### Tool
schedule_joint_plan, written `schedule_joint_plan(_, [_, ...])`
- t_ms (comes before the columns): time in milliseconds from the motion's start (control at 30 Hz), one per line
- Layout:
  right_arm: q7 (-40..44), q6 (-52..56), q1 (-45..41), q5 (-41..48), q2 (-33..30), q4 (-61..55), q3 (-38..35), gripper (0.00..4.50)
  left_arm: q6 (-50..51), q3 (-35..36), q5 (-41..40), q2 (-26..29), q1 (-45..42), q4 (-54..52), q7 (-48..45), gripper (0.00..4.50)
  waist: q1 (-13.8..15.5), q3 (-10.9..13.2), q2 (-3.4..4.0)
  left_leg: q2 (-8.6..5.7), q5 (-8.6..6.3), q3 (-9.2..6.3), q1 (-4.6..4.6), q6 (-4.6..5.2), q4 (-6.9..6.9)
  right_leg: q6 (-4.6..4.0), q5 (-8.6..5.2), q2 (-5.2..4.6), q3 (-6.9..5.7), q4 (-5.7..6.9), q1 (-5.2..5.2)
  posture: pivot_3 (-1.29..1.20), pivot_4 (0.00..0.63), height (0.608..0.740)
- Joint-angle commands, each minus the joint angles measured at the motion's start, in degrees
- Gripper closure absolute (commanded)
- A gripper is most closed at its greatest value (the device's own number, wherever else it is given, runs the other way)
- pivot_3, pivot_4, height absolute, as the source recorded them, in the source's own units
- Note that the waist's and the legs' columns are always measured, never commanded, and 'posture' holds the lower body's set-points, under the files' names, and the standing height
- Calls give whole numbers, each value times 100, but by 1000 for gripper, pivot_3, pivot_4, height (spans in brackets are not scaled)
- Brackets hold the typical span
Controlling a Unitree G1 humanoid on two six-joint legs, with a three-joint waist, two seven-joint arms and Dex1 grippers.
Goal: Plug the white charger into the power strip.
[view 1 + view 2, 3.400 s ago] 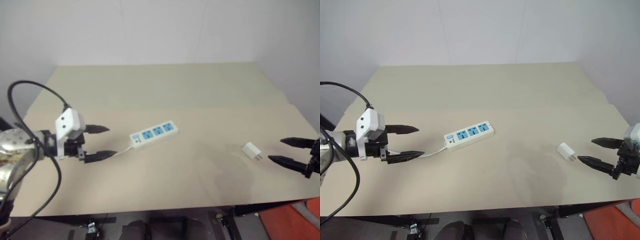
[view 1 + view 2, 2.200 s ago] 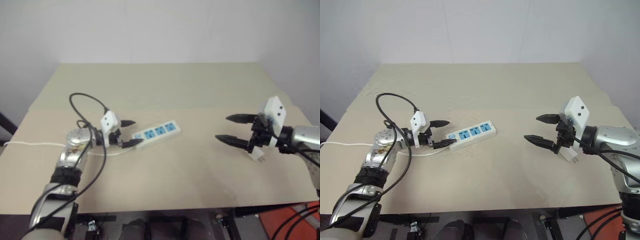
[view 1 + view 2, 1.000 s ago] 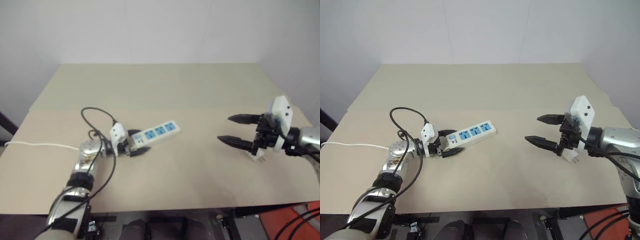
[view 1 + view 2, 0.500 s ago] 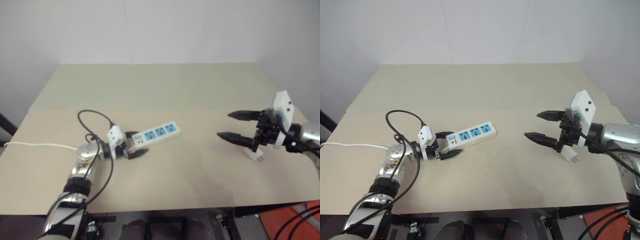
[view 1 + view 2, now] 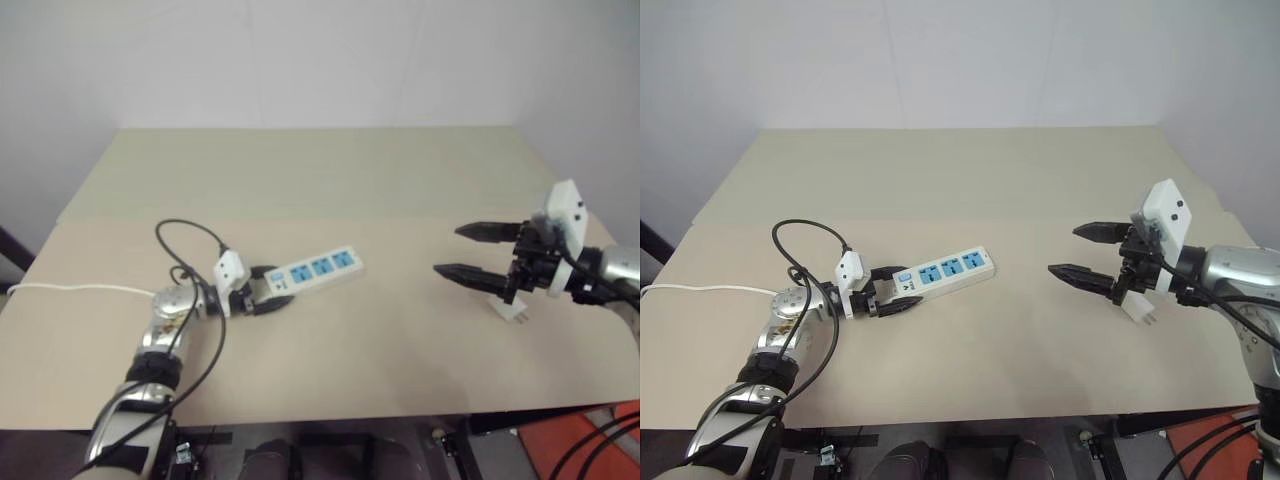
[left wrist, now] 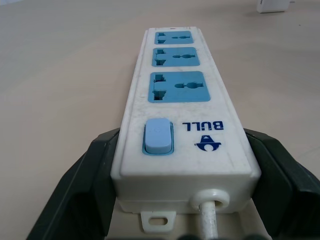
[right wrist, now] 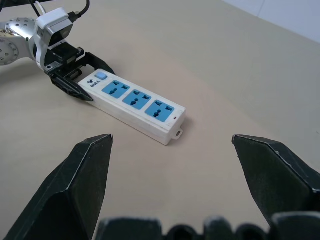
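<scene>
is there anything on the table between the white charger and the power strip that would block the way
Nothing visible does. The white charger stands on the table under the open right gripper, not gripped. Bare tabletop runs from there to the power strip, whose switch end the left gripper clamps.

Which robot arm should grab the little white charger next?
The right. Its open end effector hangs close above the white charger, while the left end effector is shut on the switch end of the power strip, far across the table.
</scene>
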Motion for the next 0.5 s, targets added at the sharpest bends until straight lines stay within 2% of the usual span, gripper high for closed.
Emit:
schedule_joint_plan(33, [-15, 48, -189, 167, -118, -84, -284, 0, 25, -92, 28, 11, 159, 57, -88, 1228, 0, 0, 0, 0, 0, 0, 0, 0, 0, 0, 0, 0, 0, 0, 0, 0, 150, 740])
schedule_joint_plan(167, [-26, 89, -235, 157, -100, -58, -284, 0, 115, -80, -61, -28, 157, -56, -130, 1228, 0, 0, 0, 0, 0, 0, 0, 0, 0, 0, 0, 0, 0, 0, 0, 0, 150, 740])
schedule_joint_plan(500, [17, 83, 42, 67, -255, -6, -560, 0, 653, -507, -267, -15, 269, -1103, -933, 1228, 31, 1, -1, -2, 0, -3, -13, 1, 1, 1, 0, -2, -5, -2, -4, 0, 150, 740])
